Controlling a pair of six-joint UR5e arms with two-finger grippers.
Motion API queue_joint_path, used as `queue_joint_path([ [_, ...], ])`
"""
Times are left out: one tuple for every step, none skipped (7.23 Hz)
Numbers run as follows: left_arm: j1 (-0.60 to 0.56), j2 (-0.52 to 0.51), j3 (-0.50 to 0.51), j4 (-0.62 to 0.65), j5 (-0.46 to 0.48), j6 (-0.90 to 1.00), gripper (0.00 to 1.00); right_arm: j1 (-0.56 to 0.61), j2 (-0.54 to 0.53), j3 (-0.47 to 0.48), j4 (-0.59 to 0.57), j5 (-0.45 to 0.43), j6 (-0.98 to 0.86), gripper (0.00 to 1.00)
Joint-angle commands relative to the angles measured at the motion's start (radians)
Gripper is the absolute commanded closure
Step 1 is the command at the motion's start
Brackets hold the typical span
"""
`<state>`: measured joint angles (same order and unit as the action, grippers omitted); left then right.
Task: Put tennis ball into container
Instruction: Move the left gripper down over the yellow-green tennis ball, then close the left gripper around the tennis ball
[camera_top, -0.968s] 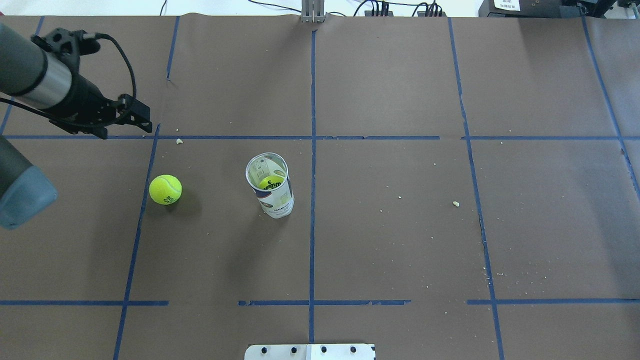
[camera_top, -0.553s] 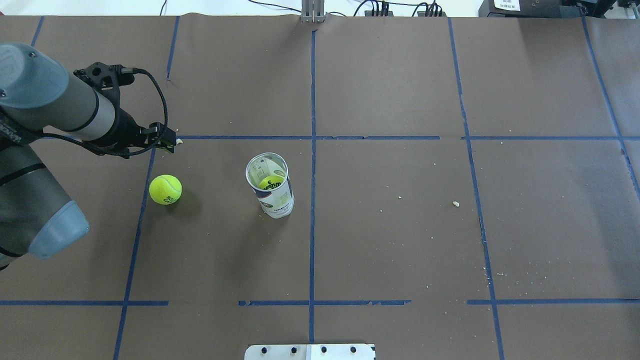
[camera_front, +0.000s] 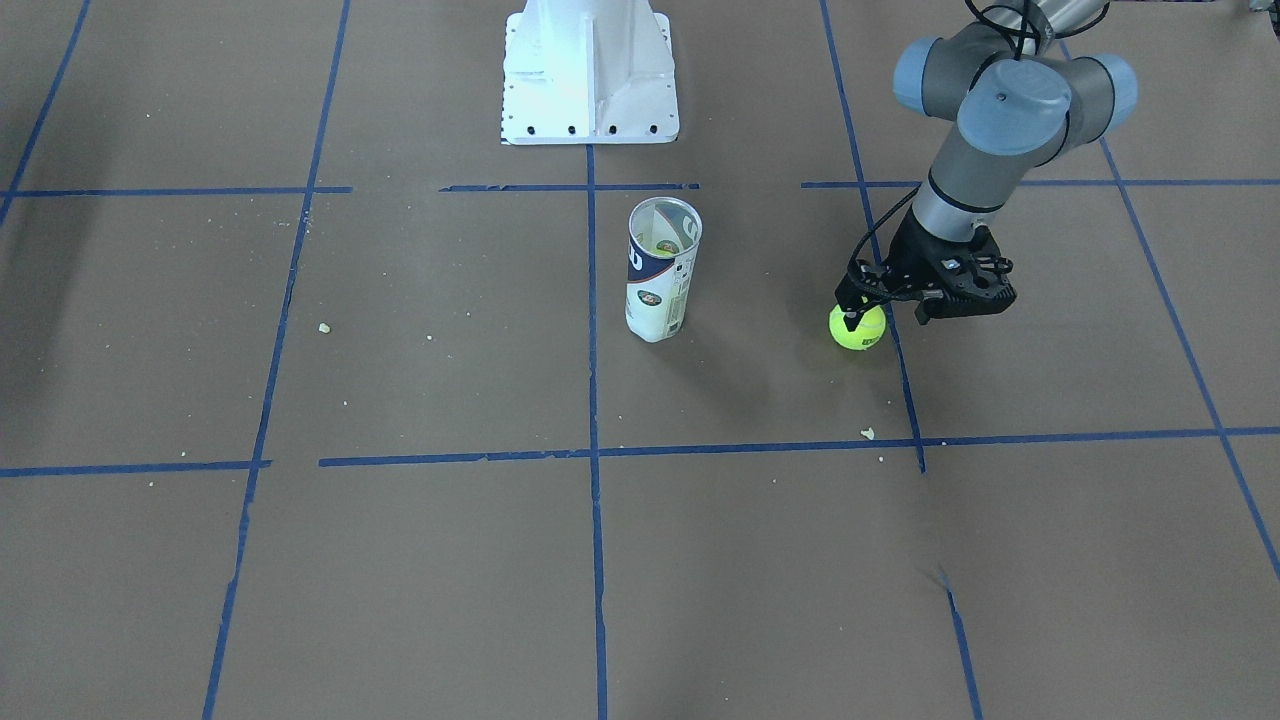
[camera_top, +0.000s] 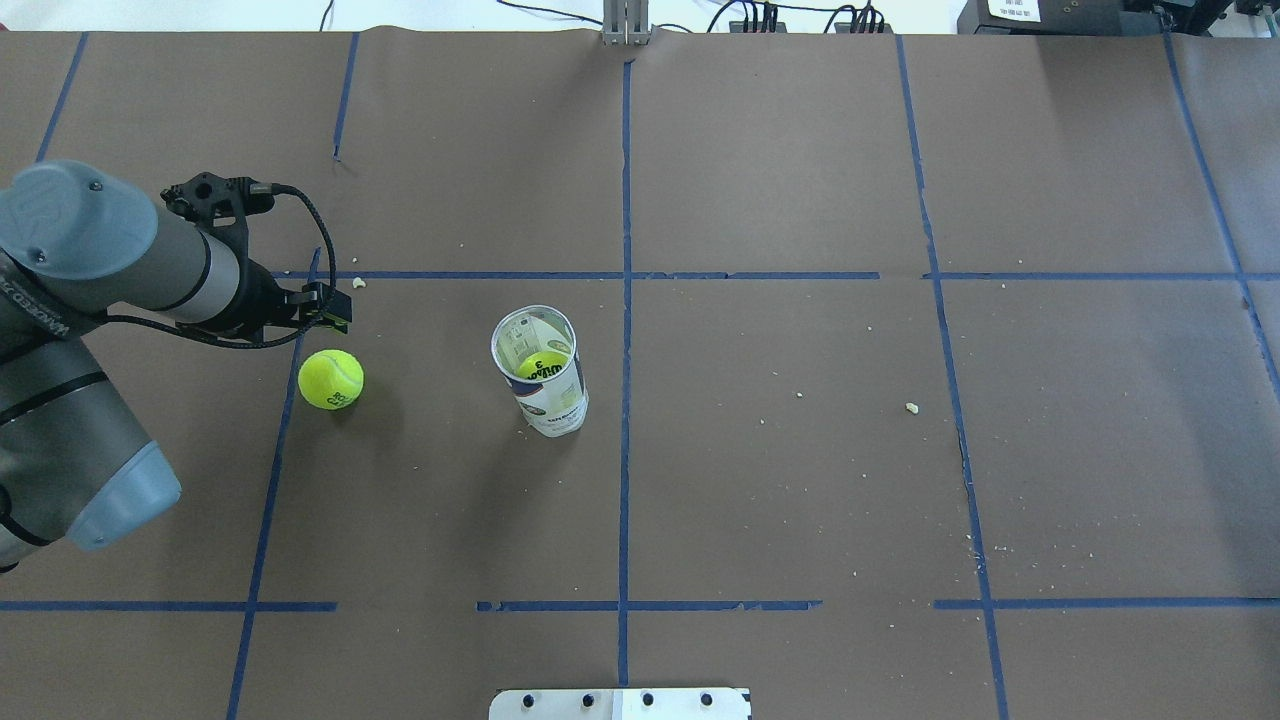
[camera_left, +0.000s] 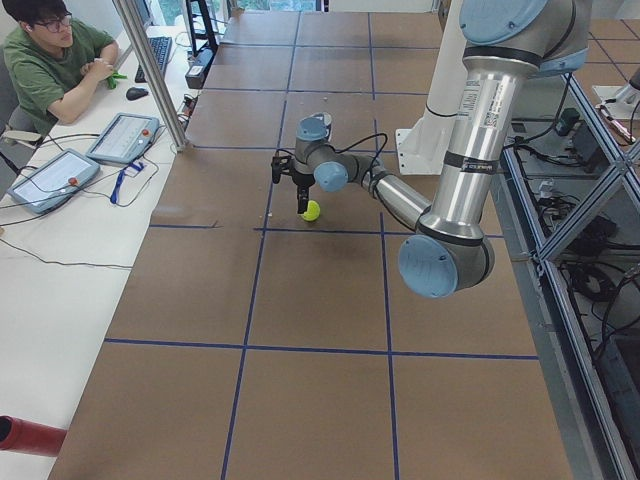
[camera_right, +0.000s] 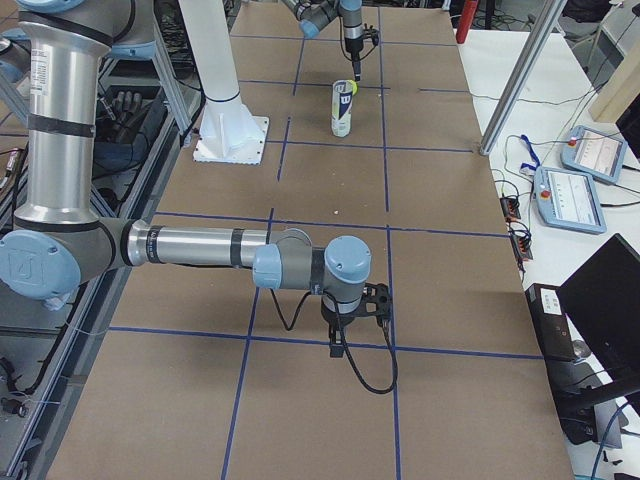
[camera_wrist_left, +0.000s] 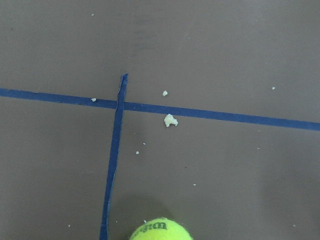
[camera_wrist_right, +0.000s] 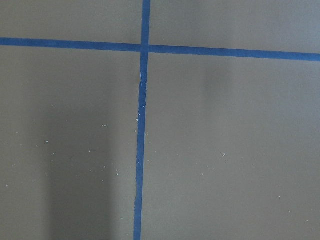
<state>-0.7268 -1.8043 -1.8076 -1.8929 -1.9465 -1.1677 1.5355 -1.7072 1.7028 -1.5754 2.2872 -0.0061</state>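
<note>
A yellow-green tennis ball (camera_top: 331, 379) lies on the brown table, left of the container (camera_top: 540, 372). The container is a clear upright tube with a white and navy label, and another ball (camera_top: 543, 364) sits inside it. My left gripper (camera_top: 330, 305) hangs just above and slightly beyond the loose ball (camera_front: 857, 327), open, with one finger (camera_front: 850, 316) over the ball's top. In the left wrist view only the ball's top (camera_wrist_left: 160, 232) shows at the bottom edge. My right gripper (camera_right: 355, 318) appears only in the exterior right view, low over the table far from the tube; it is open.
The white robot pedestal (camera_front: 590, 70) stands on the near side of the tube. Blue tape lines and small crumbs (camera_wrist_left: 170, 120) mark the brown paper. An operator (camera_left: 55, 60) sits at a side desk beyond a metal post (camera_left: 150, 70).
My left arm has swung in from the far left and come down toward the loose ball. The ball and the tube have not moved.
</note>
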Motion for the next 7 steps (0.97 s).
queue_joint_path([
  [0.030,0.000,0.023,-0.015,0.001,-0.007,0.00,0.000,0.000,0.000,0.000,0.000,0.000,0.00],
  [0.033,-0.001,0.028,-0.015,0.000,-0.007,0.00,0.000,0.001,0.000,0.000,0.000,0.000,0.00],
  [0.043,-0.004,0.042,-0.015,0.000,-0.007,0.00,0.000,0.000,0.000,0.000,0.000,0.000,0.00],
  [0.055,-0.010,0.053,-0.017,0.000,-0.007,0.00,0.000,0.000,0.000,-0.002,0.000,0.000,0.00],
  [0.059,-0.013,0.059,-0.017,0.000,-0.007,0.00,0.000,0.001,0.000,0.000,0.000,0.000,0.00],
  [0.061,-0.015,0.062,-0.018,0.000,-0.006,0.00,0.000,0.001,0.000,0.000,0.000,0.000,0.00],
  [0.063,-0.015,0.069,-0.018,-0.002,-0.006,0.00,0.000,0.001,0.000,-0.002,0.000,0.000,0.00],
])
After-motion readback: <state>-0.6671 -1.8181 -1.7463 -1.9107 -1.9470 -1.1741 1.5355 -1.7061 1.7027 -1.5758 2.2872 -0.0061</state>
